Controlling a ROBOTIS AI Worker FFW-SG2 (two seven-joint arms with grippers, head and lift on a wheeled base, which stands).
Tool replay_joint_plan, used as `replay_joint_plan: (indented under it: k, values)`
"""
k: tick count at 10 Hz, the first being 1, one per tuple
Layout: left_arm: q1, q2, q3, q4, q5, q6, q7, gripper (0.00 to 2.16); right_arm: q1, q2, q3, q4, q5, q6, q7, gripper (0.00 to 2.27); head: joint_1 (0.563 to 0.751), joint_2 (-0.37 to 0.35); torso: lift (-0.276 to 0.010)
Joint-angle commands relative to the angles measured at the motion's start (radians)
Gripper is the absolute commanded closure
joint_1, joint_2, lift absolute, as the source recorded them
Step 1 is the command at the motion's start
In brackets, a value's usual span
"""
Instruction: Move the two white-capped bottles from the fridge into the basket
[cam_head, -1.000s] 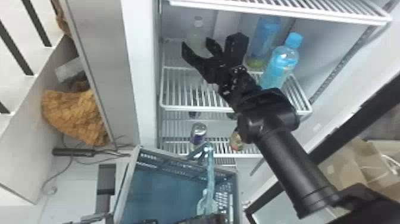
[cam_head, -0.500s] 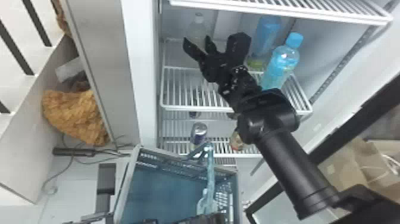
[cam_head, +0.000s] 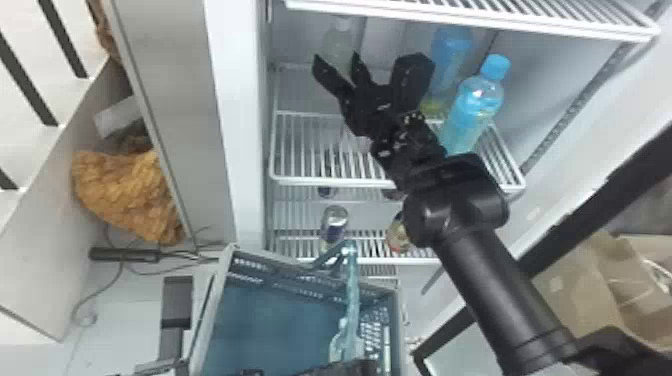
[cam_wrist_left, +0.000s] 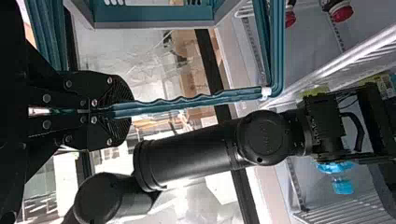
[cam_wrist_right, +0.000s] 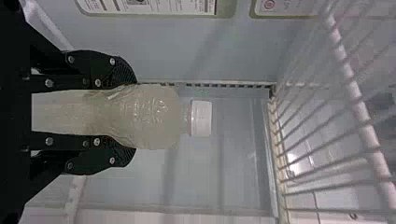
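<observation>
Gripping bottle (cam_wrist_right: 154, 116) — right claw (cam_head: 336, 55) (seemingly)

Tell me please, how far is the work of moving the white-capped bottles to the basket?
Looks done: the basket is at the fridge, its handle in the left gripper. In hand: the right gripper is around one white-capped bottle, inside the fridge. Left: this bottle must go into the basket; whether the second is in there, I cannot tell.

The right arm (cam_head: 500, 305) was matte black, with cylindrical links (cam_wrist_left: 196, 154) and round joint housings (cam_wrist_left: 265, 137); silver screws (cam_wrist_right: 97, 82) studded its black, ridge-tipped pincer (cam_head: 336, 56).
</observation>
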Motion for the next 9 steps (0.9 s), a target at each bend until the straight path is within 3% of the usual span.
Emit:
replay_joint_plan:
  k: [1, 9]
  values:
    - [0.003, 0.0, 0.001, 0.0, 0.002, 0.001, -0.002, 1.19, 0.047, -0.001, -0.029, -0.059, -0.002, 0.002, 0.0, 0.89, 0.695, -0.171, 0.0]
    - [0.013, 0.0, 0.005, 0.0, 0.004, -0.001, -0.003, 1.19, 0.293, -0.003, -0.165, -0.43, 0.075, 0.189, 0.009, 0.89, 0.695, -0.232, 0.0]
